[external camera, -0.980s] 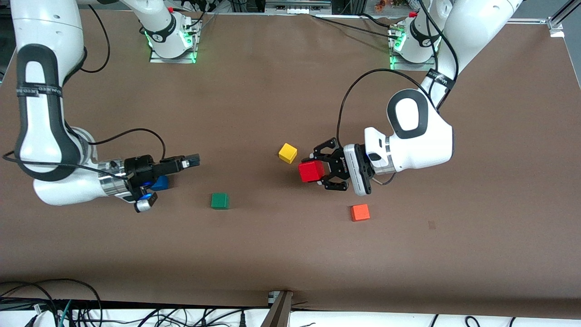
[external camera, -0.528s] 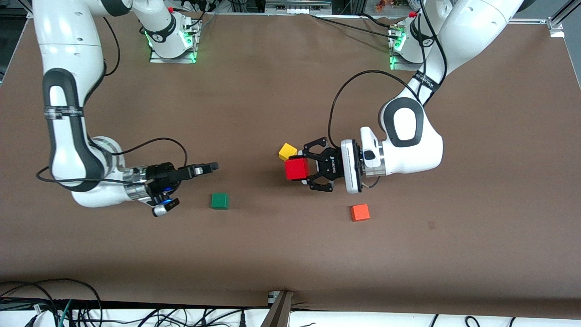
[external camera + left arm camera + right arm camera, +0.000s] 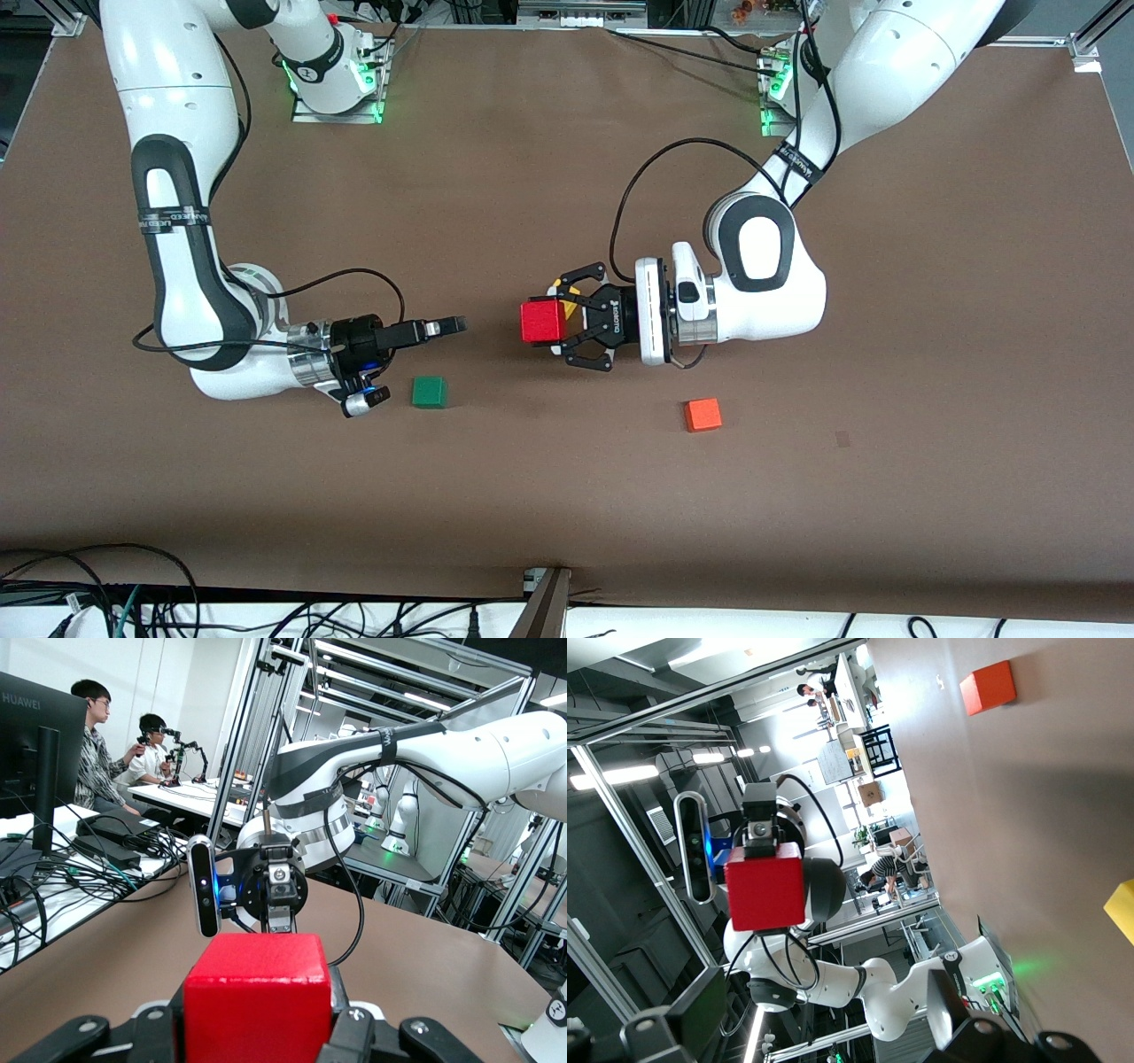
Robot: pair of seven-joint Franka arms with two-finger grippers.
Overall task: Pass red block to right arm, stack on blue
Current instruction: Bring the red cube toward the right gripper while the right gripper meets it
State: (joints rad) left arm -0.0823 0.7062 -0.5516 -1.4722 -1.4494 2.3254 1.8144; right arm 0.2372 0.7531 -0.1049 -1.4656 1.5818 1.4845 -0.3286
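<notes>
Two arms over brown table (image 3: 567, 496), left jaws clamping red block (image 3: 541, 322) — right jaws wide, empty.

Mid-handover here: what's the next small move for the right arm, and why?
Probably ease the right gripper forward until its open fingers straddle the red block, then close. The left gripper is shut on the block, holding it in the air and pointing it at the right gripper, and a gap of bare table shows between them. The two look roughly lined up.
</notes>
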